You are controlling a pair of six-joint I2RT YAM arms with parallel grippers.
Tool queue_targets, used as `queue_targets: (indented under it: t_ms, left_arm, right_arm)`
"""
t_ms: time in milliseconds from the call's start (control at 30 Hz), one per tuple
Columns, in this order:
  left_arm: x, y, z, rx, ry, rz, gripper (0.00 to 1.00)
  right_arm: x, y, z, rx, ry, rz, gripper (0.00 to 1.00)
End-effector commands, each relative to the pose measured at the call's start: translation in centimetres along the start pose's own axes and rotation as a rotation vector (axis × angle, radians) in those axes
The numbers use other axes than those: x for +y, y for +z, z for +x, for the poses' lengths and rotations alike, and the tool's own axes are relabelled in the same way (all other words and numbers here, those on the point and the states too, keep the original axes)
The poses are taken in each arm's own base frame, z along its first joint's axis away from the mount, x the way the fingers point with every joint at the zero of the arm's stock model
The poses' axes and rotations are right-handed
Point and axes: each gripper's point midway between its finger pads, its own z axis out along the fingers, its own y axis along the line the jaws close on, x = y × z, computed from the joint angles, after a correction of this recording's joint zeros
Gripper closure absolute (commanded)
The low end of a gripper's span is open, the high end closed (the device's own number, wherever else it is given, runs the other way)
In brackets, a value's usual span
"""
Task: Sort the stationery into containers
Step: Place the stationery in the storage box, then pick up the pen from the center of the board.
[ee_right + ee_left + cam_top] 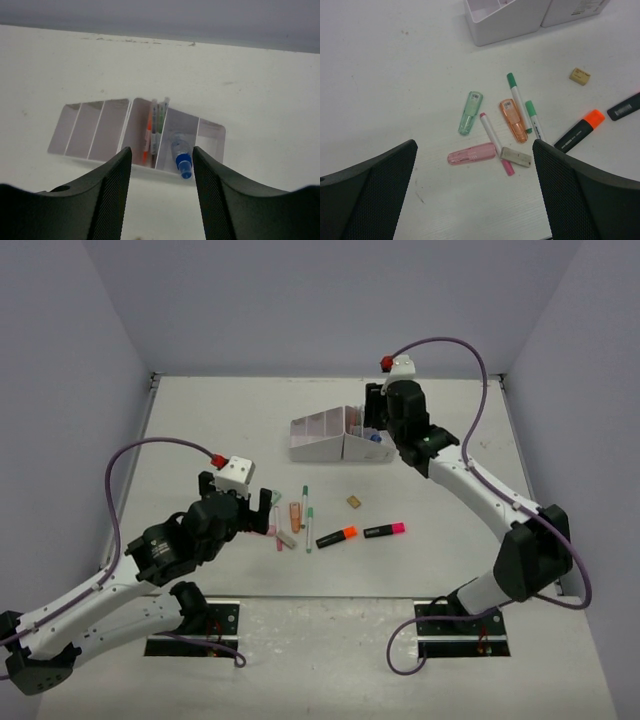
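Loose stationery lies on the table in a cluster: a pink piece (471, 153), a mint-green piece (470, 112), a peach piece (513, 120), a pink-ended pen (495, 141), two green pens (518, 100), a grey eraser (516, 156). To their right are an orange-ended highlighter (580, 131) and a pink-ended one (384, 530). My left gripper (475, 172) hovers open just in front of the cluster, holding nothing. The white containers (340, 440) stand at the back. My right gripper (162, 162) is open above them. Below it, pens (155, 132) and a blue-capped piece (181, 156) lie in neighbouring compartments.
A small tan eraser (354, 502) lies alone between the cluster and the organiser. Three compartments at the left of the organiser (90, 127) hold nothing. Grey walls close the table at the back and both sides.
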Motion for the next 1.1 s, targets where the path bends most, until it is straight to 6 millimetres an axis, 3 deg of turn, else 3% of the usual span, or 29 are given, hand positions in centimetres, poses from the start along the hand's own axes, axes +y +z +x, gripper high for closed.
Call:
queue_targets:
  t_ms: [0,67,100,233,333,467,533,567,667,833,1067]
  left_arm:
    - [-0.3,0.3,-1.1,-0.025,-0.057,-0.013,0.00]
    - [-0.7,0.6,-1.0,-0.020,-0.104,-0.017,0.00]
    - [-0.9,1.0,-0.7,-0.007,-0.122,-0.024,0.00]
    - [-3.2,2.8,0.2,0.030,-0.193,0.019,0.00]
    - [-4.7,4.4,1.0,0.065,-0.243,0.023,0.00]
    - [-7.0,7.0,2.4,0.126,-0.224,0.042,0.01]
    - [-7.2,8.3,3.1,0.157,-0.190,0.004,0.06]
    - [-7.2,9.4,3.8,0.183,-0.166,-0.041,0.20]
    - [-7.5,11.6,4.6,0.212,-0.141,-0.099,0.46]
    - [-8.2,15.7,5.7,0.267,-0.099,-0.142,0.53]
    - [-8.3,18.8,6.6,0.299,-0.085,-0.141,0.66]
  right_arm:
    - [2.1,-6.5,1.6,0.081,0.004,-0.186,0.46]
    - [2.3,-8.1,4.0,0.128,0.013,-0.213,0.46]
    - [2.5,-9.5,3.8,0.117,0.024,-0.235,0.46]
    - [3.8,-13.1,6.7,0.182,0.026,-0.319,0.48]
    - [4.1,-14.8,8.5,0.224,0.024,-0.305,0.49]
    - [3.6,-16.1,9.2,0.226,0.064,-0.289,0.52]
    - [3.4,-16.3,9.6,0.225,0.084,-0.286,0.54]
    - [3.3,-16.7,9.6,0.219,0.093,-0.288,0.55]
    - [2.7,-17.1,9.7,0.204,0.113,-0.273,0.56]
    - [2.2,-17.5,10.4,0.195,0.119,-0.271,0.57]
    - [1.8,-18.0,11.3,0.201,0.115,-0.276,0.57]
